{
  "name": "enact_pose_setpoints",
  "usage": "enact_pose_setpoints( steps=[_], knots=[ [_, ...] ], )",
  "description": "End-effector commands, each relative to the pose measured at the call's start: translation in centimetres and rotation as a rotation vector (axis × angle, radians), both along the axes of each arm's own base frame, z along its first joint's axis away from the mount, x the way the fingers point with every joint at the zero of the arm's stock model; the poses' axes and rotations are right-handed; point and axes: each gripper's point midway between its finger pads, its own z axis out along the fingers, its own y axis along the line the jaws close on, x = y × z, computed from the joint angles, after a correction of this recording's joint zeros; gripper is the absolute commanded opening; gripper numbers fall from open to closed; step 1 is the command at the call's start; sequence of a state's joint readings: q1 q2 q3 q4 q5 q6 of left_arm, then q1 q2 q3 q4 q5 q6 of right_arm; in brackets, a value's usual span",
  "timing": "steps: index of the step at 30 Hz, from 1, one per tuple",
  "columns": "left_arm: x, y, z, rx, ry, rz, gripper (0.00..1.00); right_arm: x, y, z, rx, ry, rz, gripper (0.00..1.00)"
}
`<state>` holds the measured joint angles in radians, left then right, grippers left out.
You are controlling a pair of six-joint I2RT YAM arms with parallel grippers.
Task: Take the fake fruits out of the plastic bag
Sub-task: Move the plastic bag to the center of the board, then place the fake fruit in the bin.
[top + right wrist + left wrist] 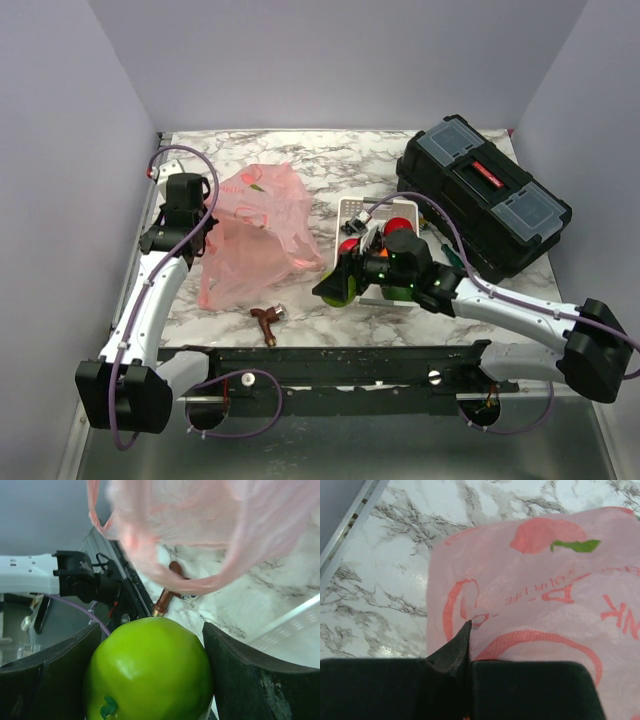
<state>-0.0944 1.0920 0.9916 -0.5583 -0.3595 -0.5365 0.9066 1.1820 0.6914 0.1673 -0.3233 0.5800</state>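
The pink plastic bag (258, 232) is held up over the marble table at the left, and it fills the right of the left wrist view (545, 595). My left gripper (200, 232) is shut on the bag's left edge, with the jaws pressed together (467, 632). My right gripper (340, 283) is shut on a light green round fruit (346, 288) and holds it just right of the bag, at the tray's near left corner. The fruit sits between both fingers (150, 672). Red fruits (400, 225) lie in the white tray (352, 208). What the bag still holds is hidden.
A black toolbox (485, 195) stands at the back right. A small brown tool (267, 320) lies on the table in front of the bag, also seen in the right wrist view (167, 592). A black rail (330, 365) runs along the near edge.
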Motion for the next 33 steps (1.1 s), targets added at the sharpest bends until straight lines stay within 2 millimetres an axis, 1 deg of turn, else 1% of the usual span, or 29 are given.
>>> enact_pose_setpoints(
  steps=[1,2,3,5,7,9,10,11,13,14,17,20,22,24,27,30,31,32,33],
  knots=[
    [0.8,-2.3,-0.2,-0.056,-0.007,-0.135,0.00,-2.3,1.4,-0.2,0.006,0.034,0.173,0.01],
    [0.8,-2.4,-0.3,-0.061,-0.002,-0.135,0.00,-1.7,1.4,-0.9,-0.027,0.049,0.145,0.01],
    [0.7,-2.1,-0.3,-0.055,0.003,-0.117,0.00,-1.0,1.3,-1.3,-0.055,0.054,0.105,0.01],
    [0.4,-1.0,-0.2,-0.029,0.005,-0.058,0.00,0.3,0.9,-1.9,-0.094,0.045,0.031,0.01],
    [-0.1,0.1,0.2,-0.009,-0.014,0.002,0.00,1.9,0.1,-2.0,-0.126,0.030,-0.075,0.01],
    [-1.0,1.5,0.4,0.012,-0.031,0.090,0.00,3.5,-1.2,-2.1,-0.152,0.025,-0.209,0.01],
    [-1.3,2.0,0.6,0.020,-0.042,0.124,0.00,4.4,-2.0,-2.0,-0.161,0.008,-0.274,0.01],
    [-1.8,2.6,0.8,0.022,-0.056,0.166,0.00,4.9,-3.3,-2.6,-0.200,0.010,-0.340,0.01],
    [-2.3,3.2,1.0,0.022,-0.078,0.211,0.00,6.3,-5.7,-3.0,-0.249,-0.007,-0.484,0.01],
    [-2.4,3.3,1.1,0.020,-0.086,0.220,0.00,6.5,-6.8,-3.1,-0.271,-0.012,-0.533,0.01],
    [-2.5,3.4,0.8,0.010,-0.083,0.239,0.07,7.0,-9.6,-3.6,-0.347,-0.036,-0.640,0.01],
    [-2.4,3.3,0.6,-0.001,-0.072,0.245,0.10,7.1,-12.2,-4.2,-0.431,-0.049,-0.725,0.01],
    [-2.3,3.1,0.5,-0.009,-0.068,0.235,0.21,7.2,-13.5,-4.6,-0.487,-0.057,-0.764,0.01],
    [-2.0,2.8,0.4,-0.016,-0.068,0.213,0.33,7.2,-14.3,-4.8,-0.522,-0.061,-0.788,0.01],
    [-1.7,2.2,0.2,-0.029,-0.063,0.176,0.50,7.3,-14.0,-5.0,-0.524,-0.059,-0.777,0.02],
    [-1.7,1.9,0.1,-0.032,-0.060,0.154,0.63,7.3,-13.2,-5.5,-0.529,-0.059,-0.743,0.06],
    [-1.8,1.9,0.2,-0.032,-0.062,0.150,0.68,7.4,-13.1,-5.7,-0.534,-0.059,-0.738,0.07],
    [-2.0,1.9,0.3,-0.032,-0.064,0.149,0.75,7.5,-12.9,-5.9,-0.542,-0.059,-0.732,0.08],
    [-2.3,1.9,0.3,-0.039,-0.066,0.155,0.91,7.6,-12.7,-6.2,-0.552,-0.058,-0.725,0.10]
  ],
)
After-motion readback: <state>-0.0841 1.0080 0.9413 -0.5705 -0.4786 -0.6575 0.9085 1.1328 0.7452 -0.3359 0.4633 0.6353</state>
